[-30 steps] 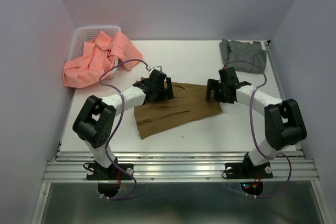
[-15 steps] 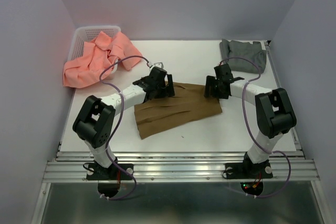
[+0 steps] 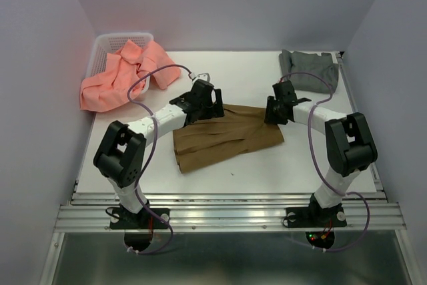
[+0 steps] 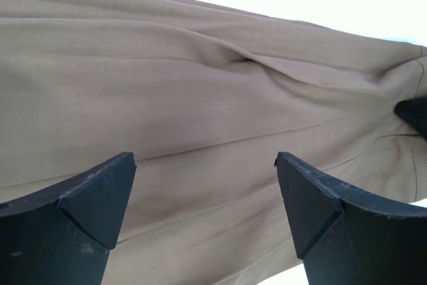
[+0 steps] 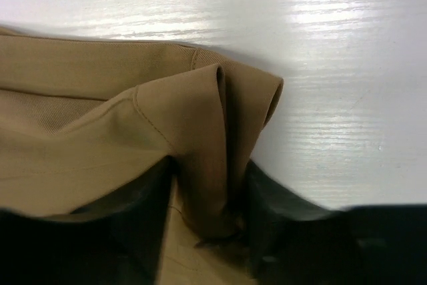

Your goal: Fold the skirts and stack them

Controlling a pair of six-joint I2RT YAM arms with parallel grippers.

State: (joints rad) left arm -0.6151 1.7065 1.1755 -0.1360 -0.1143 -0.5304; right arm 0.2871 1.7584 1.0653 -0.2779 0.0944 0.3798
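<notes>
While the pink skirt (image 3: 127, 75) spills crumpled from the basket (image 3: 107, 43) at the far left of the bench (image 3: 220, 171), the left claw (image 3: 208, 106) hangs over the tan skirt (image 3: 227, 141) over the middle of its far part, fingers wide apart and holding nothing. That skirt lies spread mid-bench, pleats running across it. It looks light, limp and a little slick, so it should sag and slide unless it is taken at two corners of the same edge, with a good bite of doubled hem. At its far right corner the right claw (image 5: 207, 191) is half open around the cloth, a ridge of fabric standing up between its fingers. The grey skirt (image 3: 308, 71) sits folded at the far right corner of the bench. A second ago the right claw stood open in about the same place. It has since partly closed, while the left claw has crept toward the far edge.
</notes>
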